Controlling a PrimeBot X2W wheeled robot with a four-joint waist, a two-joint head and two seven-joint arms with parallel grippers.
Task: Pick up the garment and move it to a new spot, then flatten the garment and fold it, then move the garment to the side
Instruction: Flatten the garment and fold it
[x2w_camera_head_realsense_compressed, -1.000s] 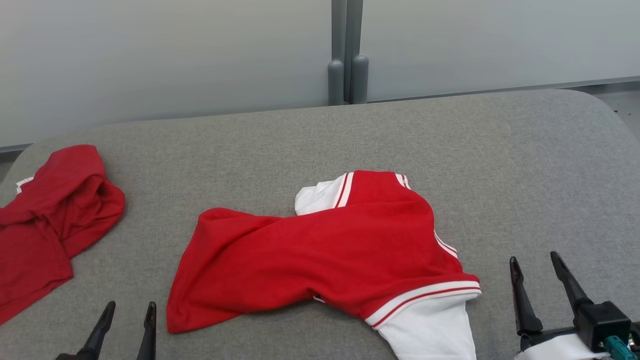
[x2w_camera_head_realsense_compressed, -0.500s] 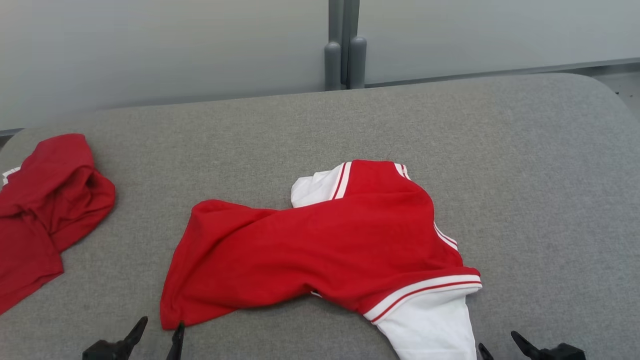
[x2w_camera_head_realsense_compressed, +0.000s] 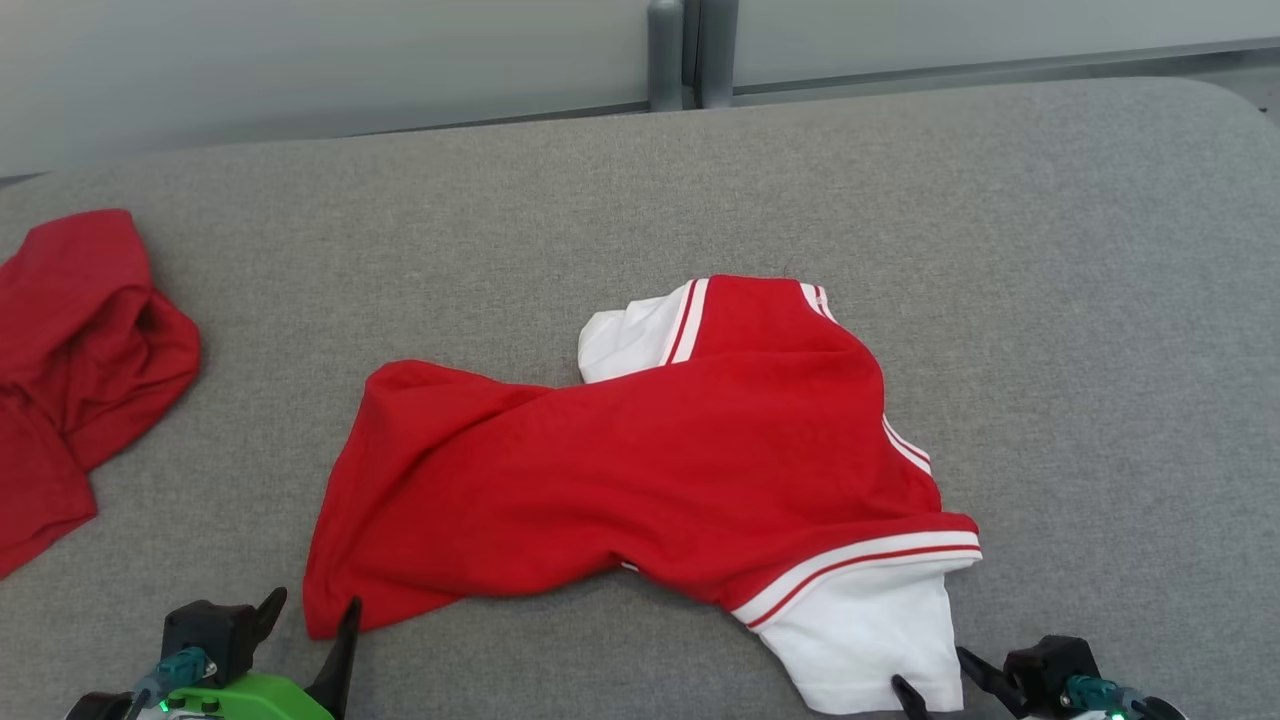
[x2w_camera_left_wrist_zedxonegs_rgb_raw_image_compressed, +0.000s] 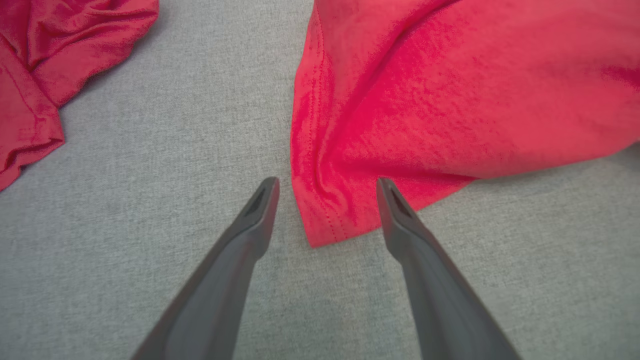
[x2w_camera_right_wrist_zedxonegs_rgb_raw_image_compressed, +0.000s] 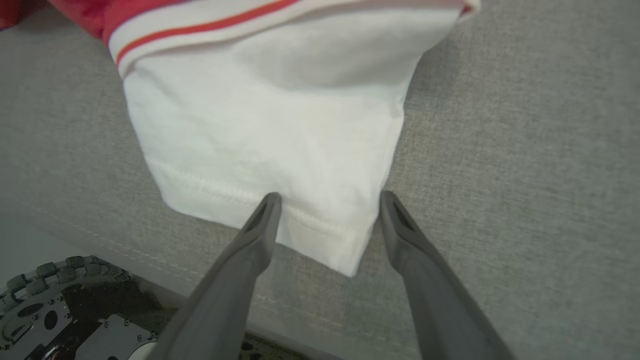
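The garment (x2w_camera_head_realsense_compressed: 640, 480) lies crumpled on the grey padded surface (x2w_camera_head_realsense_compressed: 1050, 300), red with white sleeves and white-and-red striped trim. My left gripper (x2w_camera_head_realsense_compressed: 313, 602) stands open at its near left corner. In the left wrist view the red hem corner (x2w_camera_left_wrist_zedxonegs_rgb_raw_image_compressed: 330, 220) lies between the fingers of this gripper (x2w_camera_left_wrist_zedxonegs_rgb_raw_image_compressed: 327, 181), which are not closed on it. My right gripper (x2w_camera_head_realsense_compressed: 930, 668) stands open at the white sleeve (x2w_camera_head_realsense_compressed: 870, 640). In the right wrist view the sleeve's hemmed corner (x2w_camera_right_wrist_zedxonegs_rgb_raw_image_compressed: 320, 235) sits between the spread fingers of that gripper (x2w_camera_right_wrist_zedxonegs_rgb_raw_image_compressed: 329, 194).
A second red garment (x2w_camera_head_realsense_compressed: 70, 350) lies bunched at the surface's left edge, also in the left wrist view (x2w_camera_left_wrist_zedxonegs_rgb_raw_image_compressed: 50, 50). Grey wall panels and two posts (x2w_camera_head_realsense_compressed: 685, 50) stand behind. The surface's near edge and my wheeled base (x2w_camera_right_wrist_zedxonegs_rgb_raw_image_compressed: 60, 320) appear under the right wrist.
The head camera has tilted down, shifting the whole picture. The left gripper has come up to the garment's red corner, and the right gripper has moved left to the white sleeve. Both stayed open.
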